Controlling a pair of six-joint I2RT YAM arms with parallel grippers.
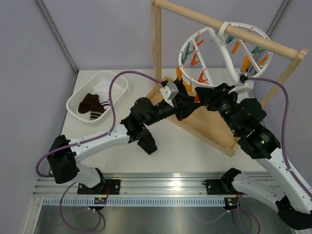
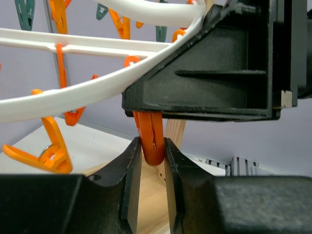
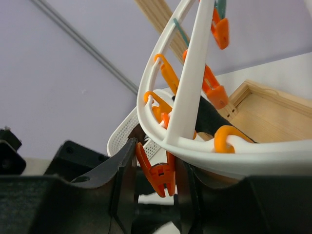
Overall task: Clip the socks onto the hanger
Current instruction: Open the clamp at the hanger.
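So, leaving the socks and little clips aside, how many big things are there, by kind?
Black-and-white robot arms: 2
White mesh plastic basket: 1
Round white plastic hanger ring: 1
Wooden frame stand: 1
Total: 5

The left arm (image 1: 97, 139) is reaching from its base forward and to the right, with its elbow bending low. The right arm (image 1: 265, 141) is reaching forward and to the left, so the two wrists are facing each other in the middle. The left gripper (image 2: 152, 145) is pointing sideways, and its fingers (image 2: 131, 165) are pressing an orange clip (image 2: 154, 150) from both sides. The right gripper (image 3: 156, 156) is sitting just above it. Its jaws are standing on both sides of the same orange clip (image 3: 158, 178), but I cannot tell whether they are squeezing it.
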